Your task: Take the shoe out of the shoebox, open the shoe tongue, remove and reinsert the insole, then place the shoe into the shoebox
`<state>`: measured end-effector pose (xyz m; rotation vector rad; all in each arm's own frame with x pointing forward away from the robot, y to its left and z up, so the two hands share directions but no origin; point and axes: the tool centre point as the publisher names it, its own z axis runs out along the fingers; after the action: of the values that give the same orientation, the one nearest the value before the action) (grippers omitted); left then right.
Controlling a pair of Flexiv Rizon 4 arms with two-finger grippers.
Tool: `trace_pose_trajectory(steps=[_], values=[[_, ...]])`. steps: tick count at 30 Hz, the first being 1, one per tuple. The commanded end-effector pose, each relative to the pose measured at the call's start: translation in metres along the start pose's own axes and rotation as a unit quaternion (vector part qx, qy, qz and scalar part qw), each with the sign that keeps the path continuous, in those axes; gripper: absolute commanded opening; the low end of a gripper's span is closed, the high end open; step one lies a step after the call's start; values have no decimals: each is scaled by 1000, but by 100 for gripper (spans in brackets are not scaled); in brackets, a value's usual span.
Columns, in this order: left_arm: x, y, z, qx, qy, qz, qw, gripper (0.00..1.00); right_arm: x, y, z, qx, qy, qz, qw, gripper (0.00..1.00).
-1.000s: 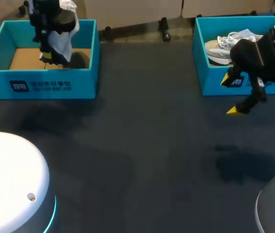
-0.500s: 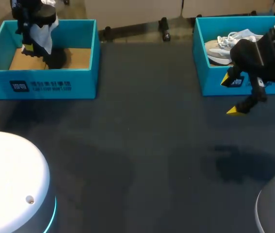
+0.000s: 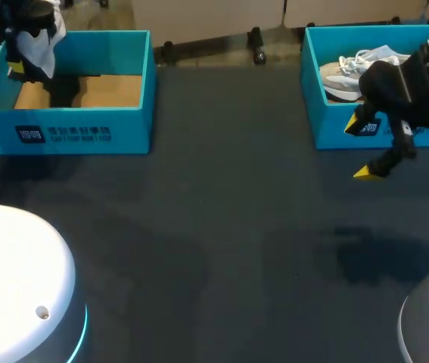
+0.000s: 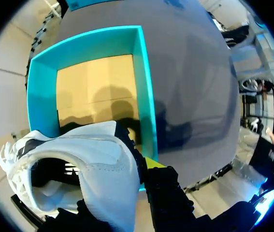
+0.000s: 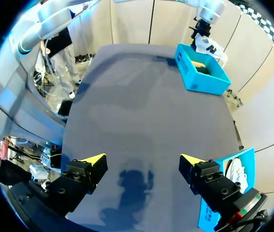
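**Clerk:** Largest entry first?

**Checker:** Table: one, dark grey top, carrying two boxes.

**Clerk:** Arms?

**Checker:** Two.
- Left arm: comes in at the far left corner. The wrist is raised above the left shoebox and the fingers point down.
- Right arm: black wrist, comes in from the right edge. It slants down and toward the middle, just in front of the right shoebox.

**Clerk:** Boxes?

**Checker:**
- Left shoebox: teal walls, no lid, brown cardboard floor with a shadow across it.
- Right shoebox: teal, at the far right of the table, well apart from the first.

**Clerk:** Shoes?

**Checker:**
- Held shoe: white with dark trim. It hangs in the air over the left end of the left shoebox, clear of the floor.
- Second shoe: pale grey with white laces, lying inside the right shoebox.

**Clerk:** Grippers?

**Checker:**
- Left gripper: clamped on the held shoe. The left wrist view shows one yellow fingertip against the shoe's outer side, and the shoe hides the other finger.
- Right gripper: fingers spread wide, holding nothing, with bare table beneath.
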<state>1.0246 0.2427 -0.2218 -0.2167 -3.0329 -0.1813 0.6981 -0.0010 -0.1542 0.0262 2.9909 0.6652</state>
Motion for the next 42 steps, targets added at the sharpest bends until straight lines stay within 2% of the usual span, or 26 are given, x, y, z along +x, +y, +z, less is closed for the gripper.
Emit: trace_pose_trajectory(steps=[1,7,25,27,29,30,31,32,34,35,36,39,42], values=[[20,12,3,4,-28,21,999,0,-2,1,2,2,1,0,1000,100],[31,20,5,3,-40,21,999,0,-2,1,2,2,1,0,1000,100],[31,20,5,3,-40,21,999,0,-2,1,2,2,1,0,1000,100],[30,16,3,-35,-49,75,995,0,-2,1,2,2,1,0,1000,100],[27,16,2,-47,-35,139,989,0,-2,1,2,2,1,0,1000,100],[25,16,2,-77,-34,190,978,0,-2,1,2,2,1,0,1000,100],[21,19,1,-56,-20,206,977,0,-2,1,2,2,1,0,1000,100],[17,21,0,-72,-22,240,968,0,-2,1,2,2,1,0,1000,100],[7,27,-2,-61,4,279,958,0,-2,1,2,2,1,0,1000,100],[3,30,-3,-66,10,333,940,0,-2,1,2,2,1,0,1000,100],[-2,34,-5,-50,19,346,937,0,-2,1,2,2,1,0,1000,100],[-9,44,-10,-51,26,436,898,0,-2,1,2,2,1,0,1000,100],[-8,52,-14,-60,21,513,856,0,-2,1,2,2,1,0,1000,100]])
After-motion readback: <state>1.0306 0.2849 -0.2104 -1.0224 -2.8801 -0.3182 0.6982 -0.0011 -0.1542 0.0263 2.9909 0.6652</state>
